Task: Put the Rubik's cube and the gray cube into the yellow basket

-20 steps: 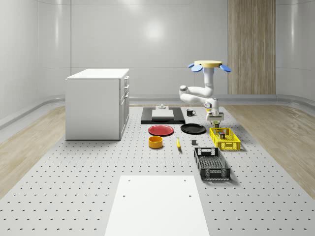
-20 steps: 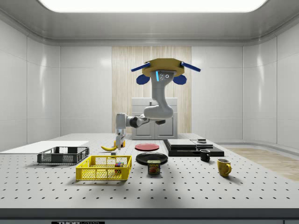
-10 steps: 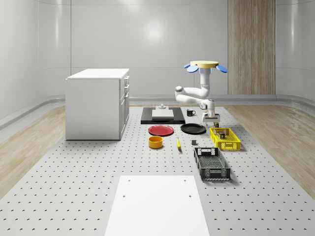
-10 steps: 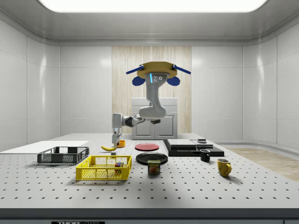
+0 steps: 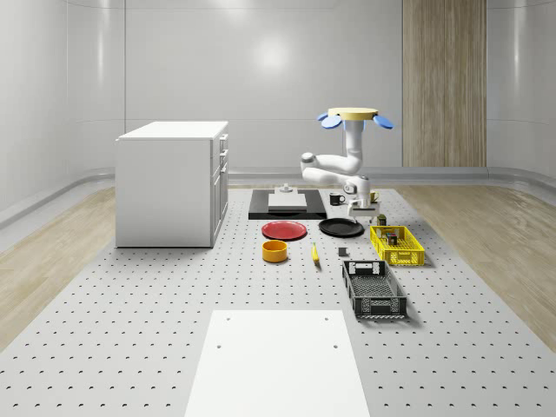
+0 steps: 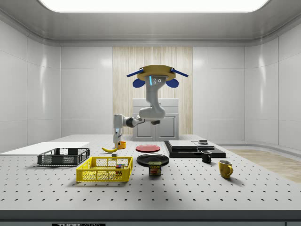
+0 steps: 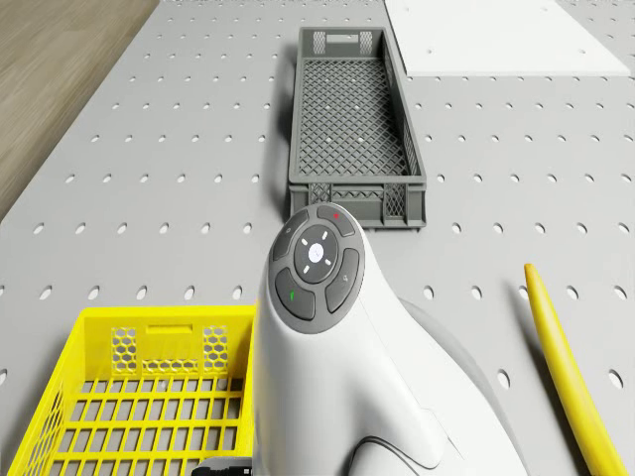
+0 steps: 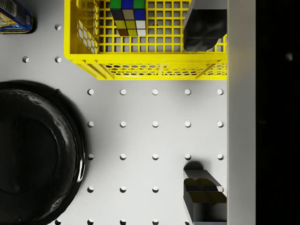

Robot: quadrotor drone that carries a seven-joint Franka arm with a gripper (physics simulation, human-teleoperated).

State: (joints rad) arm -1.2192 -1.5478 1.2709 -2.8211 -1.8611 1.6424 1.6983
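The yellow basket stands on the table. The Rubik's cube lies inside the basket, and shows through its mesh in the side view. A small gray cube sits on the table between the banana and the basket. The drone hovers over the table's far part, near the black plate. My gripper hangs low beside the basket's long side, over bare table next to the black plate. The gripper is open, its fingers wide apart with nothing between them.
A black crate lies nearer the camera than the basket. A banana, orange bowl and red plate lie toward the whole-scene view's left. A can stands by the basket. A white cabinet stands at the left.
The drone and arm have shifted toward the whole-scene view's left. The gripper has moved from above the basket to beside its long side, near the black plate.
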